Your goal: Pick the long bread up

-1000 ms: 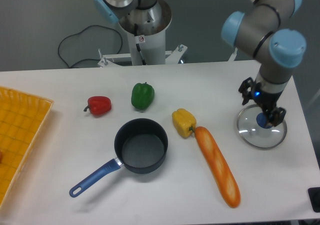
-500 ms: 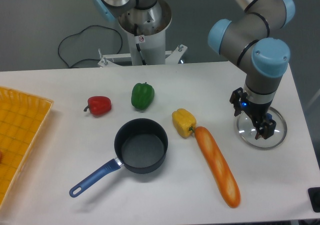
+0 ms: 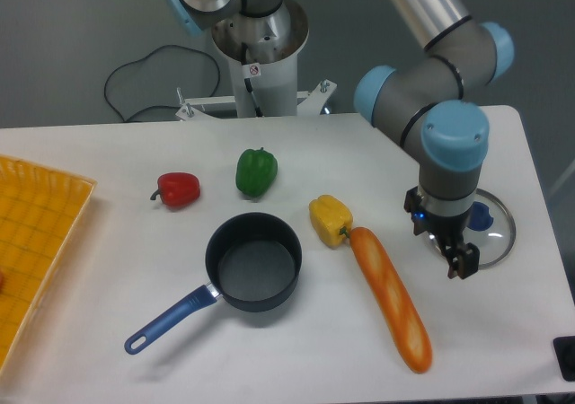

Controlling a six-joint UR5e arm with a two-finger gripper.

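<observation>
Long orange toy baguette [image 3: 390, 298]: likely light, stiff, smooth; best grasped mid-length. Black 2-finger gripper [image 3: 457, 262] right of it; finger state unclear.

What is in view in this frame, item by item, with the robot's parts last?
long orange toy baguette: 1, orange with cream patches, front right of table
yellow bell pepper: 1, at baguette's upper end
green bell pepper: 1, behind pot
red bell pepper: 1, left of green one
dark pot with blue handle: 1, table centre
glass lid with blue knob: 1, right side
yellow tray: 1, left edge
hand: 1, black, right of baguette, nothing in it
</observation>
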